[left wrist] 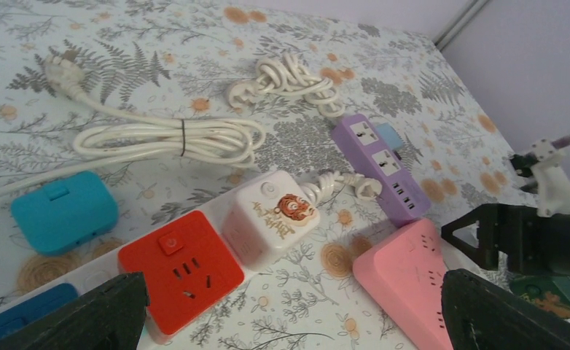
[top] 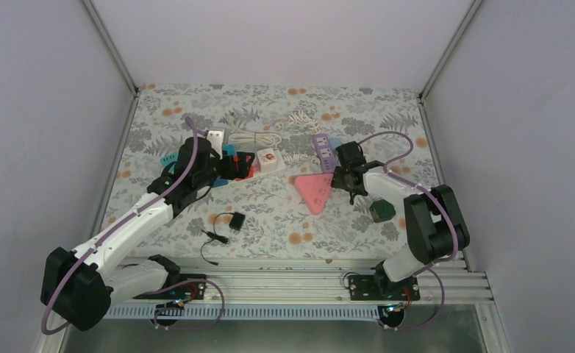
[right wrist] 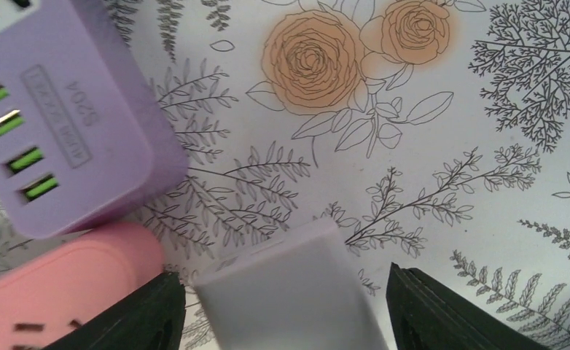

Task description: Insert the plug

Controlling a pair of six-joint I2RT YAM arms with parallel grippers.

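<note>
Two power strips, purple power strip [right wrist: 63, 131] and pink power strip [right wrist: 56, 284], on a floral tabletop [right wrist: 450, 146], right tool [right wrist: 286, 310] part open around a pale lilac plug [right wrist: 278, 281] (only its body shows) just beside both, left tool [left wrist: 289, 302] released above a red socket [left wrist: 180, 266].

The bench [top: 167, 103] cloth is pale, printed with grey ferns and orange roses. The purple strip [left wrist: 380, 164] has green USB slots. At its 6 o'clock lies the pink strip [left wrist: 406, 281]. The red cube [left wrist: 180, 266] sits beside the white cube [left wrist: 271, 215], at its 9 o'clock, which bears an orange tiger. The box [left wrist: 63, 211] is teal, the cords [left wrist: 165, 138] are white, and the plug [right wrist: 289, 292] is pale lilac-grey.
</note>
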